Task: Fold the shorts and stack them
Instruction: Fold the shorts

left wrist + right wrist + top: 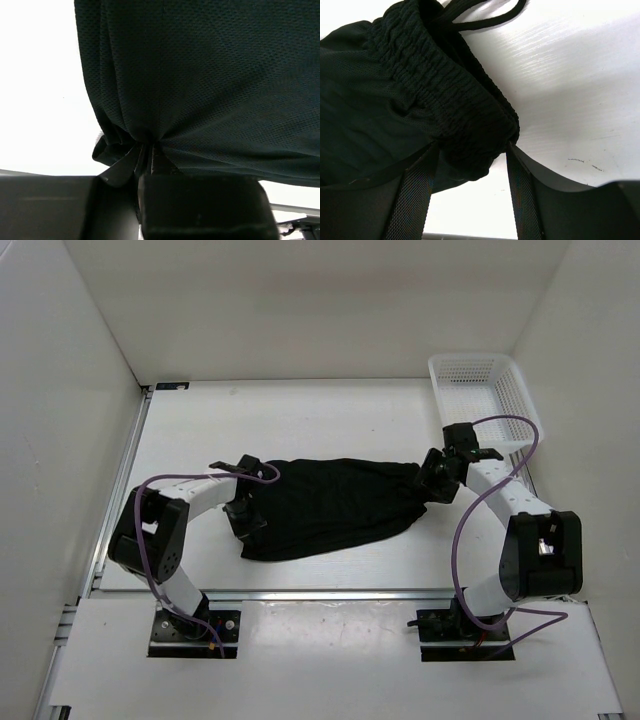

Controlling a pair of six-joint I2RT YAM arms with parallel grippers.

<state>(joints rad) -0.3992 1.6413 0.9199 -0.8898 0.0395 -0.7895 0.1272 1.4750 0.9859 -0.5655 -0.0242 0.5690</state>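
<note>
Fold grasp in hand: shorts point(330, 505) lay spread mid-frame on the desk point(300, 420), left claw point(147, 150) pinched together on their left-end fabric, right claw point(470, 165) still part open around the waistband point(465, 115); next probably needs a synced lift-and-fold.

The counter point(300, 415) was a flat white surface, walled in white on the left, far and right sides. The black shorts point(330, 505) lay rumpled across its middle, running left to right, with the gathered waistband at the right end. A black drawstring point(490, 17) from the waistband rested in a loop on the bare white surface beside it. A white lattice basket point(480, 390) stood at the far right corner, apart from the shorts. A few faint scuff marks point(580, 162) showed on the surface near the waistband.
</note>
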